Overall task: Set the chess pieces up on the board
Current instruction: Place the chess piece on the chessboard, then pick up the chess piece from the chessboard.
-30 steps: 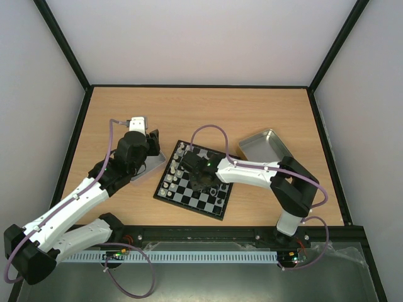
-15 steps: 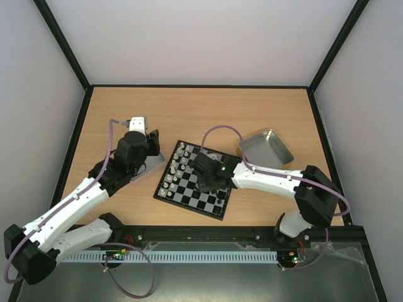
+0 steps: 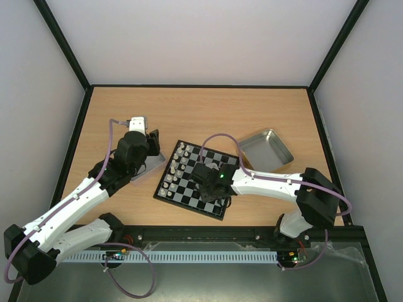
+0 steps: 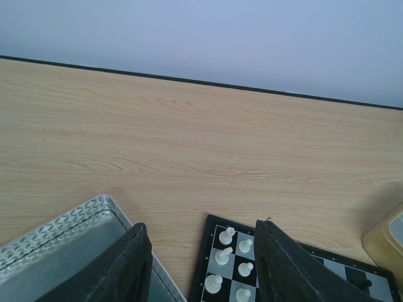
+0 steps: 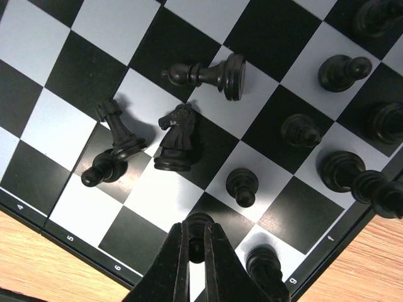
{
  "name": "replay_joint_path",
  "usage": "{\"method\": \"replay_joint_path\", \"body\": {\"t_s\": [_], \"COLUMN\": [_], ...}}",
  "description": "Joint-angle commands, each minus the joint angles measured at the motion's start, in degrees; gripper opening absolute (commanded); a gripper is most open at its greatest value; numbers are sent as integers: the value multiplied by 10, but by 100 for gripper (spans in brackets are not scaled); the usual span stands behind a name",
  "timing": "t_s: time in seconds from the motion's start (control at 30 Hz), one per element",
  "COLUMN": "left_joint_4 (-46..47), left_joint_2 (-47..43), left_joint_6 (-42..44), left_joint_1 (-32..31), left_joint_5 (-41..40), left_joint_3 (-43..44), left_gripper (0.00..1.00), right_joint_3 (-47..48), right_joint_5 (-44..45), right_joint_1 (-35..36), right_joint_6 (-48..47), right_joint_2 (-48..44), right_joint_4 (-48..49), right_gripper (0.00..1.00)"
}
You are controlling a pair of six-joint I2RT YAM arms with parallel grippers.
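The right gripper (image 5: 196, 242) is clamped tight on a small black chess piece (image 5: 199, 224) near the board (image 5: 107, 25) edge. Just ahead of it a black knight (image 5: 176, 135) lies on its side. The left gripper (image 4: 204, 270) hangs half open and empty (white pieces (image 4: 223, 257) below, a tray (image 4: 63, 233) under its left finger).

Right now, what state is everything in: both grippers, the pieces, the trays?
left gripper, open, holding nothing.
right gripper, shut on a black piece.
white pieces, upright in two rows along one edge of the board.
toppled black piece, lying on its side on the board.
right tray, looks empty.
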Motion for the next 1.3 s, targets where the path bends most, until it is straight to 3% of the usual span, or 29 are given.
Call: {"method": "replay_joint_path", "body": {"t_s": [0.0,0.23,0.47,1.0,1.27], "left_joint_4": [3,3,3,-3,-6], "left_joint_2": [0,0,0,-7,-6], "left_joint_6": [-4,-4,-4,-12,-13], "left_joint_1": [3,3,3,3,3], "left_joint_5": [-6,-5,-5,-30,-35], "left_joint_3": [-3,-4,-4,-3,-3], "left_gripper": [47,47,47,48,48], "right_joint_3": [-9,-13,11,76,75], "right_joint_5": [3,3,24,3,-13], "right_joint_1": [9,10,11,10,16], "right_joint_6": [5,3,13,-13,-20], "right_joint_2": [15,30,22,64,92], "right_joint_4": [-25,-22,-31,41,58], "right_gripper": [4,8,23,25,20]}}
